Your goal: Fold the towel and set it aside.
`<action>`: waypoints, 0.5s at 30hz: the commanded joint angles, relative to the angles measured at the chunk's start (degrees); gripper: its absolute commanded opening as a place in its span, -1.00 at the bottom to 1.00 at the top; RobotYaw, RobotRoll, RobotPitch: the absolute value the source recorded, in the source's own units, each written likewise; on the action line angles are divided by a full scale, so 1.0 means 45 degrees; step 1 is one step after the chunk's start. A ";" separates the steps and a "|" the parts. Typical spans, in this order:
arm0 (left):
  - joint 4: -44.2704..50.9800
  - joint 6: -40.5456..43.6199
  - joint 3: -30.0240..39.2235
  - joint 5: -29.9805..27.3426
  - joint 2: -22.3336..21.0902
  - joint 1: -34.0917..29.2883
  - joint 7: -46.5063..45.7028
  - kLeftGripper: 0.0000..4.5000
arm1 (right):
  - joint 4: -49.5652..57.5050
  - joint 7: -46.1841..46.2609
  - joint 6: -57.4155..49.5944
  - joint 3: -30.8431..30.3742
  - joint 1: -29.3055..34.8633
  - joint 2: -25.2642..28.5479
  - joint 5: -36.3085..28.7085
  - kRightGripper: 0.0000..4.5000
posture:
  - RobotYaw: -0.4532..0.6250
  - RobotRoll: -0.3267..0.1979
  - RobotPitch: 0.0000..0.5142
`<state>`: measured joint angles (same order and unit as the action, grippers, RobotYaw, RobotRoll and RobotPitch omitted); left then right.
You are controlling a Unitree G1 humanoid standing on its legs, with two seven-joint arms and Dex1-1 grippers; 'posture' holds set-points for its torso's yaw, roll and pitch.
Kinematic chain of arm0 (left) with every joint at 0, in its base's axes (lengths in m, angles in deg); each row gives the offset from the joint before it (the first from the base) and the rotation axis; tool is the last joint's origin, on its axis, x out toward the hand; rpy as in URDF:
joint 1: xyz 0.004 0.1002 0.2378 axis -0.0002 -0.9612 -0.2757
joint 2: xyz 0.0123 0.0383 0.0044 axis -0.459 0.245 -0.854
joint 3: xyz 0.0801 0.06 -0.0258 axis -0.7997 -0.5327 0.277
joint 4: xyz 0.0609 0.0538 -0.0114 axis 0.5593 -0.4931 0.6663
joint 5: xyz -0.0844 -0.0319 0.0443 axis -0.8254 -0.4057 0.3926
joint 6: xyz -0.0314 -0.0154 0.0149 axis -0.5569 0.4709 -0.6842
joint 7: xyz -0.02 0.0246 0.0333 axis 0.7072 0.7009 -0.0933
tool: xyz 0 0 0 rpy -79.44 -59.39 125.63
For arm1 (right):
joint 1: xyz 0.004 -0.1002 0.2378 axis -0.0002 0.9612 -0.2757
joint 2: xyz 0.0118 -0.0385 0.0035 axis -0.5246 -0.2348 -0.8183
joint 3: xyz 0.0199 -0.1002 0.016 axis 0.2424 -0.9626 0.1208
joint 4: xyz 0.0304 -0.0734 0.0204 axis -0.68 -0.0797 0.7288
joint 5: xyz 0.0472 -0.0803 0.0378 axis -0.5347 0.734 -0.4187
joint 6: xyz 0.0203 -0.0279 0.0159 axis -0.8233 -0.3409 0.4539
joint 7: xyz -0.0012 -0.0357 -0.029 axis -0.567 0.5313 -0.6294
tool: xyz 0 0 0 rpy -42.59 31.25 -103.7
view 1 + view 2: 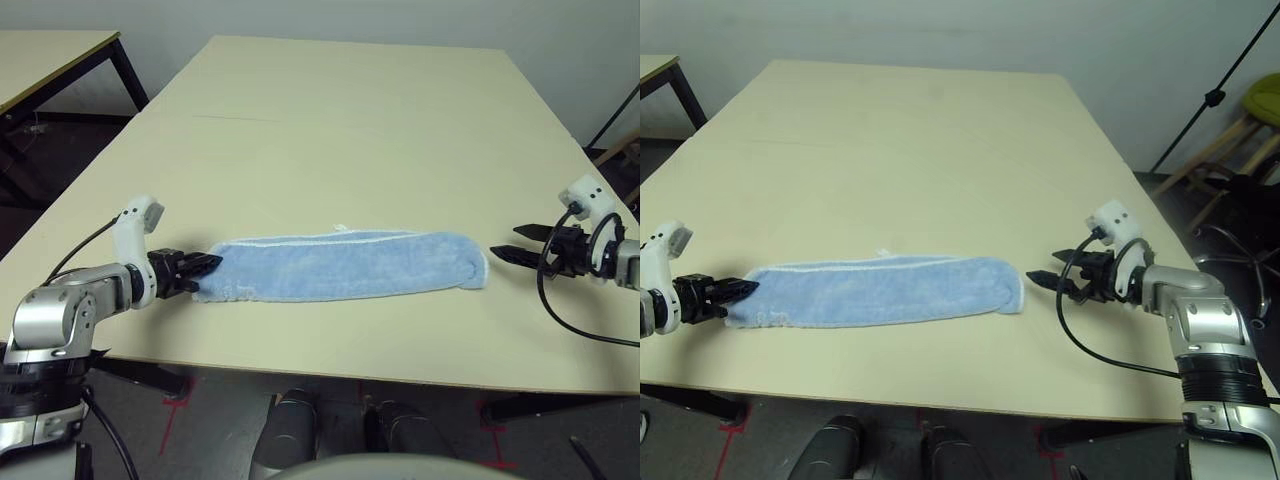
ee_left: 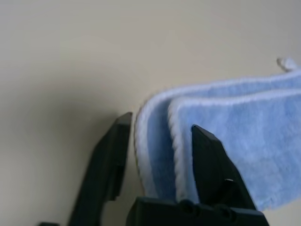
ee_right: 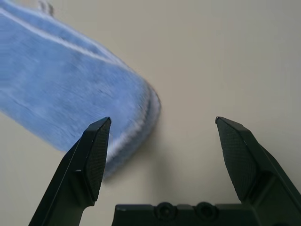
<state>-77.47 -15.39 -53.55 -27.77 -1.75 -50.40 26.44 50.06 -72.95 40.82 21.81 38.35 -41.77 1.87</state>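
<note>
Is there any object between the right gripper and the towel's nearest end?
No. Bare table separates the open right gripper from the towel; nothing visible stands between them.

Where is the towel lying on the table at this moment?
In the head views, the towel lies as a long folded strip near the front edge of the table, between the left gripper and the right gripper.

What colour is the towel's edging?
White, on the light blue towel; clearest in the left wrist view.
</note>
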 commanded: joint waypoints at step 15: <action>0.4468 -0.2889 -0.0480 0.1116 0.4323 -0.0893 -0.4671 0.99 | 0.5442 0.4932 0.0698 0.0415 0.1150 -0.4982 -0.1204 1.00 | 0.10 0.25 -0.53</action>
<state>-58.78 -27.15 -54.76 -24.44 16.74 -53.10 8.08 73.08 -53.14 42.37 24.66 42.58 -63.06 -4.38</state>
